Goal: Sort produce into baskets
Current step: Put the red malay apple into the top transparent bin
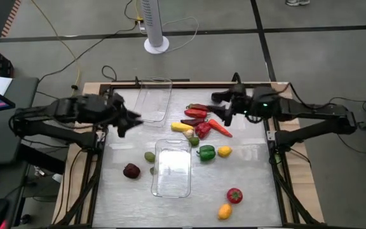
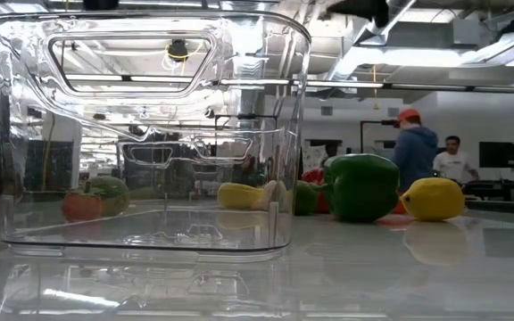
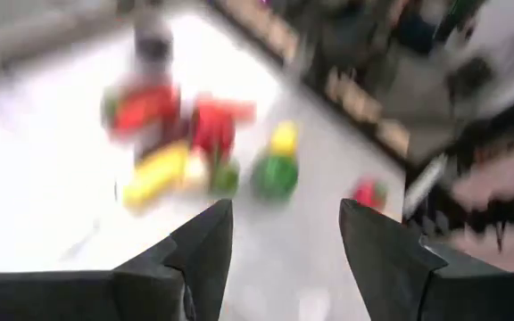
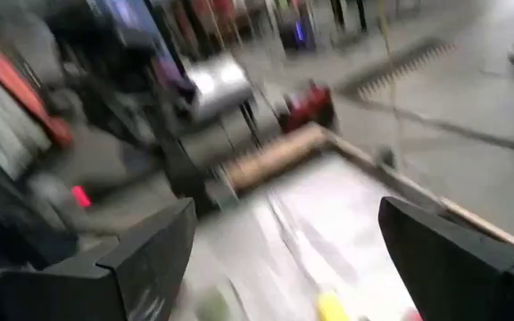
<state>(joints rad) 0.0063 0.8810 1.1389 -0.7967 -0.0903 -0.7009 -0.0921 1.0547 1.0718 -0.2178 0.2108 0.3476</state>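
1. Two clear baskets sit on the table (image 1: 253,191). The near basket (image 1: 171,168) lies at the middle of the table; the far basket (image 1: 153,100) lies beyond it, toward the table's far edge. Both look empty.
2. Taking the near basket as landmark: just beyond its far right corner lies a cluster of produce, with a yellow piece (image 1: 182,126), red peppers (image 1: 196,112), an orange carrot (image 1: 220,128) and a red piece (image 1: 203,130).
3. Just right of the near basket sit a green pepper (image 1: 206,152) and a lemon (image 1: 224,151), side by side.
4. Left of the near basket lie a green lime (image 1: 149,156) and a dark plum (image 1: 131,170).
5. Right of the near basket's front end sit a tomato (image 1: 234,195) and a second yellow lemon (image 1: 224,211).
6. The left gripper (image 1: 131,119) hovers left of the far basket, its fingers (image 3: 205,252) spread apart and holding nothing.
7. The right gripper (image 1: 224,102) hovers beyond the produce cluster, right of the far basket, fingers (image 4: 154,254) wide apart and holding nothing.
8. In the low view, people stand in the room behind the table.
9. No brand, label or writing can be read anywhere.
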